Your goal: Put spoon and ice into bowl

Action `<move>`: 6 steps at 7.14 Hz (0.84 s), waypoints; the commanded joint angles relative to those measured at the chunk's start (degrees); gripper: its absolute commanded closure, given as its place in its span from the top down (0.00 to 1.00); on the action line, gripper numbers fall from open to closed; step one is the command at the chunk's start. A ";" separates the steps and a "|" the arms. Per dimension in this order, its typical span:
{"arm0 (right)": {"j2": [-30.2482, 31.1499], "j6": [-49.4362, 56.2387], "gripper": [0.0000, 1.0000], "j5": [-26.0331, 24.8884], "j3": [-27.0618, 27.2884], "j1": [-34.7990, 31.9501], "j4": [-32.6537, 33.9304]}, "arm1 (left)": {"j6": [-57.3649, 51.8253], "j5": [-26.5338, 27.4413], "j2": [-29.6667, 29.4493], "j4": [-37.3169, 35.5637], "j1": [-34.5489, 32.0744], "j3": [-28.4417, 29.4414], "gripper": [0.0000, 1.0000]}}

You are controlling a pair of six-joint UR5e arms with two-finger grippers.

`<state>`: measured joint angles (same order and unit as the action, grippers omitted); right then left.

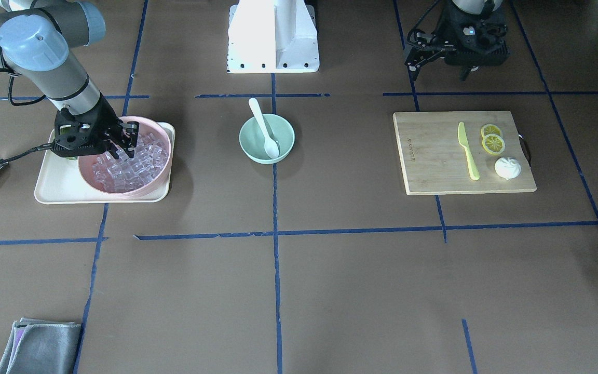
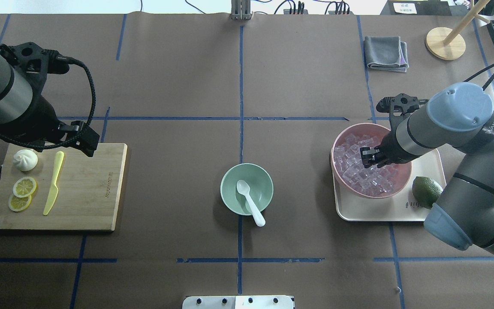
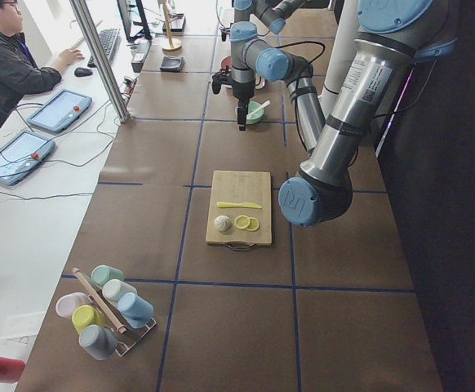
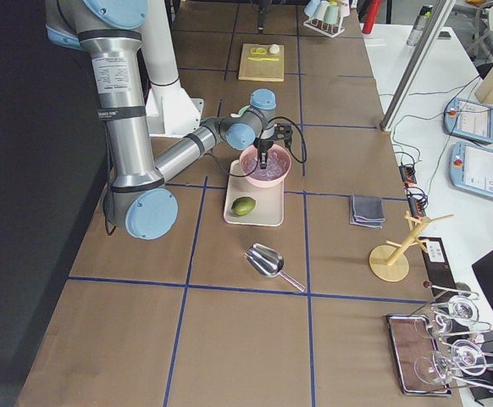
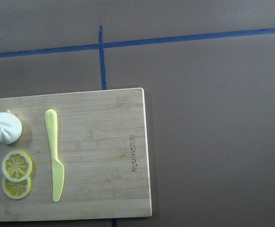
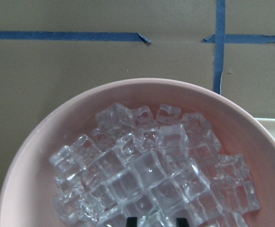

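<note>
Seen from overhead, the brown table point(image 2: 165, 64) has the wooden cutting board point(image 2: 92, 189) at 9 o'clock from the bowl point(image 2: 232, 182). The left gripper point(image 2: 86, 143) hangs over the board's far edge; its fingers are spread wide. The cream tray point(image 2: 371, 210) lies at 3 o'clock from the bowl and carries the pink bowl point(image 2: 358, 127). The mint-green bowl stands in the middle of the table. The spoon point(image 2: 249, 206) lies in it, scoop inside, handle over the rim at 5 o'clock. The ice point(image 2: 354, 167) fills the pink bowl as a heap of clear cubes. The right gripper point(image 2: 369, 159) reaches down into this heap. In the right wrist view its two tips stand apart with one cube between them; whether they press it I cannot tell.
</note>
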<state>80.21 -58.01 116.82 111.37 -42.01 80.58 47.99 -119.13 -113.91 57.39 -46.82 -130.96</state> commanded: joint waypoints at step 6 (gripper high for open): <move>-23.21 -5.88 0.00 -4.48 1.24 6.84 18.74 | -31.67 -4.62 12.45 -1.32 -15.46 1.05 1.00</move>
<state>61.26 -61.90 114.97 114.58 -37.68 98.83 24.11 -123.04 -105.39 55.82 -58.12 -130.37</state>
